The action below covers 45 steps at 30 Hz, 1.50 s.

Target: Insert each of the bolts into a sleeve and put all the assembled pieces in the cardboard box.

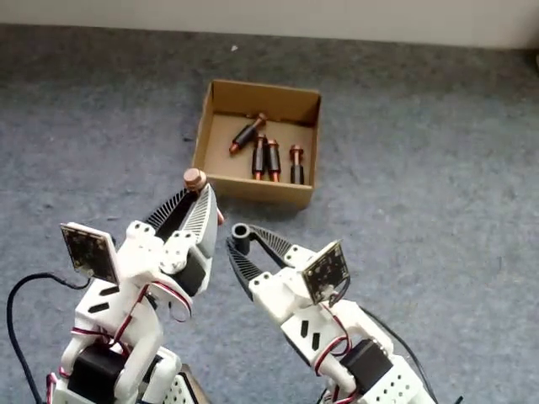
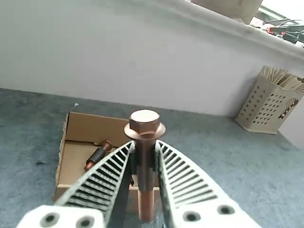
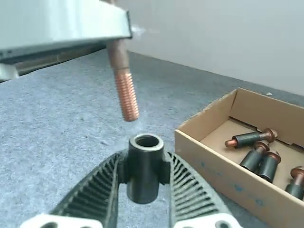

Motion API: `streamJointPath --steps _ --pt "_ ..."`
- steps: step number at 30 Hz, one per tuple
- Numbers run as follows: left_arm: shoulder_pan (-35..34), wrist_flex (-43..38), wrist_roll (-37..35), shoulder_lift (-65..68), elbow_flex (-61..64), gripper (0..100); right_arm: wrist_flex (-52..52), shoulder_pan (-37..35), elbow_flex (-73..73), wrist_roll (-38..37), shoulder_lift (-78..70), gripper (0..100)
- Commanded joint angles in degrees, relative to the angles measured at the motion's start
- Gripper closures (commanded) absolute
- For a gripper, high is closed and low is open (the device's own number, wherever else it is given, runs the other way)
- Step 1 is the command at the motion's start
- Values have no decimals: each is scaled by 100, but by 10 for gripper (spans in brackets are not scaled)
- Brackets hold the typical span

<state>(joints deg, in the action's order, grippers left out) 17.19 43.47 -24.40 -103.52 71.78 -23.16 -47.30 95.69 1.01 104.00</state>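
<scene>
My left gripper (image 1: 199,195) is shut on a copper bolt (image 2: 144,156), head up (image 1: 194,178), just in front of the cardboard box (image 1: 257,190). My right gripper (image 1: 239,241) is shut on a black sleeve (image 3: 144,166), held upright with its bore open at the top (image 1: 241,231). From the right wrist, the bolt's threaded tip (image 3: 126,97) hangs slightly above and beside the sleeve's opening, apart from it. Several assembled bolt-and-sleeve pieces (image 1: 268,154) lie inside the box (image 3: 223,180).
Grey carpet (image 1: 429,194) covers the floor around the box and both arms. A pale wall runs behind the box. A perforated beige holder (image 2: 269,103) with sticks stands off to the side by the wall.
</scene>
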Motion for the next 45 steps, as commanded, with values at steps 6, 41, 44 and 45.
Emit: streamJointPath --steps 6,41,44,45 --pt "330 -387 -44 -75 -22 994 163 -189 629 -62 75 995" --pt "831 571 527 -92 -207 994 154 -22 629 -35 22 995" --pt "998 598 536 -92 -215 994 145 -22 629 -35 22 995" --pt "1042 607 624 -92 -215 994 145 -13 629 -35 22 995"
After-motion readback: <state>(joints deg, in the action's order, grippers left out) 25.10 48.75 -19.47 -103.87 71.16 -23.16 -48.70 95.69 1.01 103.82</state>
